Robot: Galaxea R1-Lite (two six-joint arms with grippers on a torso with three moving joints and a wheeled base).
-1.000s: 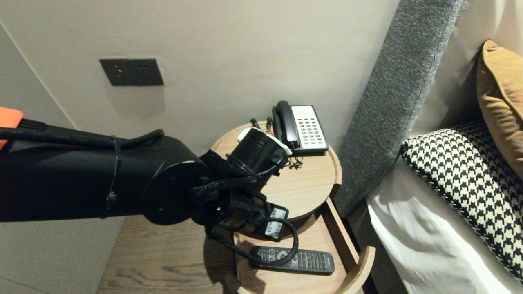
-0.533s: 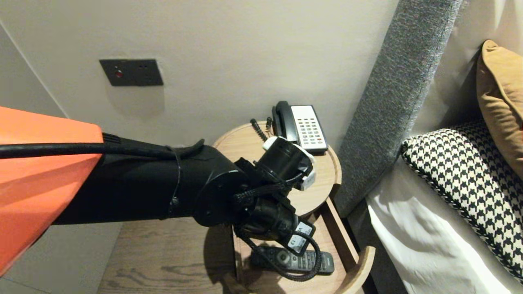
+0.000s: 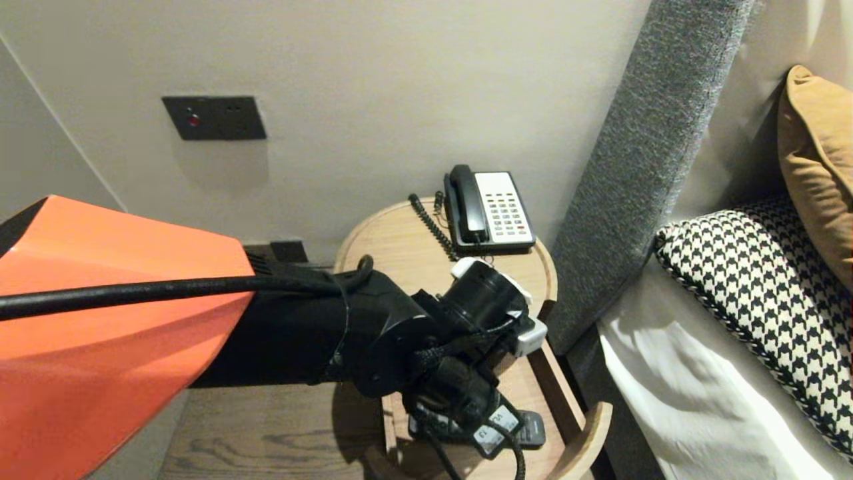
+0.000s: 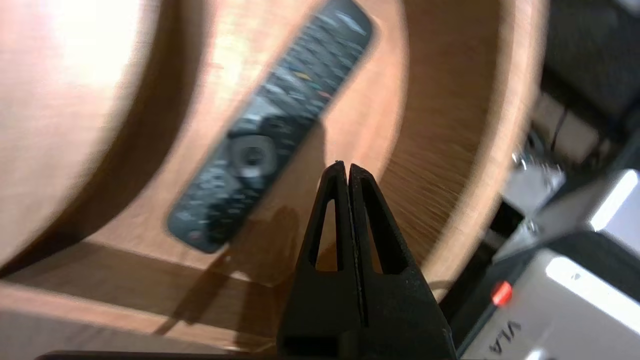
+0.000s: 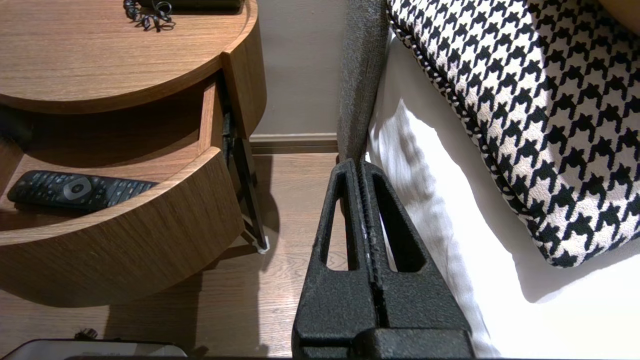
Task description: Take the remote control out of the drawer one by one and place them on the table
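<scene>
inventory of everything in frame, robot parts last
headboard: 1, grey, upright at right
nightstand: 1, round, wood, left of headboard
drawer: 1, wood, pulled out of nightstand
remote: 1, black, in drawer
phone: 1, black-white, back of nightstand top
wall panel: 1, dark, up left of phone
sheet: 1, white, right of headboard
houndstooth pillow: 1, black-white, on sheet
plain pillow: 1, mustard, behind houndstooth pillow
left gripper: 1, black, shut, over drawer near remote
right gripper: 1, black, shut, beside sheet edge

Round wooden nightstand (image 3: 393, 250), drawer (image 3: 586, 427) open.
A telephone (image 3: 492, 208) sits on top (coiled cord (image 3: 433, 227) beside it); a remote (image 5: 75, 190) lies flat in the drawer.
</scene>
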